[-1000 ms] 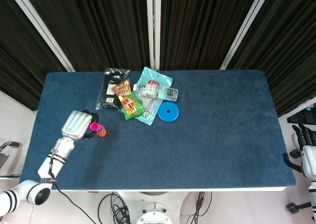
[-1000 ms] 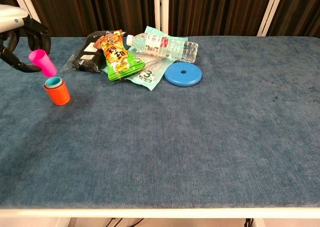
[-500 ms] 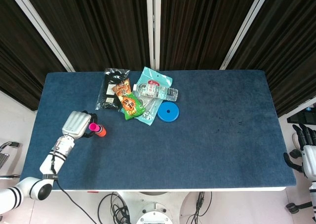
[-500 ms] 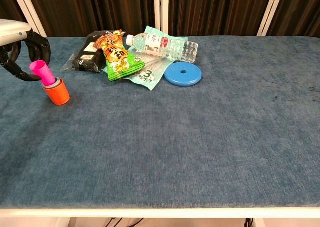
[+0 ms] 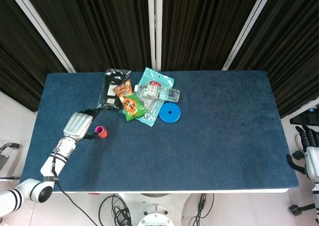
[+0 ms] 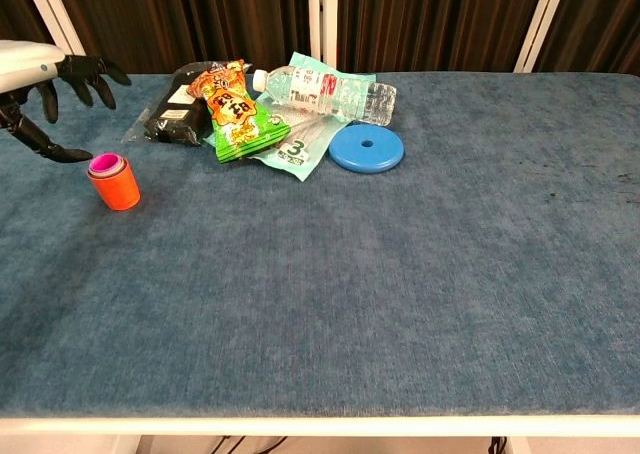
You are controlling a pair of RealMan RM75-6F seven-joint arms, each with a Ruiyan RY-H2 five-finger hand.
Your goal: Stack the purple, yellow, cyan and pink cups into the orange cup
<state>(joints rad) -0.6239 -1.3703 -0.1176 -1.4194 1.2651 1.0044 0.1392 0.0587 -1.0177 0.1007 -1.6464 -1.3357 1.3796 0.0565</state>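
The orange cup (image 6: 116, 189) stands upright at the table's left side, with the pink cup (image 6: 104, 163) nested in its mouth; only the pink rim shows. In the head view the orange cup (image 5: 102, 133) shows the pink cup (image 5: 99, 130) at its top. My left hand (image 6: 48, 89) hovers just left of the stack with fingers spread, holding nothing; in the head view the left hand (image 5: 79, 125) sits beside the cups. My right hand (image 5: 310, 150) hangs off the table's right edge, away from the cups. Other cups inside are hidden.
At the back middle lie a black packet (image 6: 175, 104), an orange-green snack bag (image 6: 236, 109), a teal packet (image 6: 300, 139), a water bottle (image 6: 325, 92) and a blue disc (image 6: 366, 149). The blue tabletop (image 6: 400, 274) spreads to the right.
The pink cup went from tilted in my left hand above the stack to seated in the orange cup. My left hand let it go and spread its fingers.
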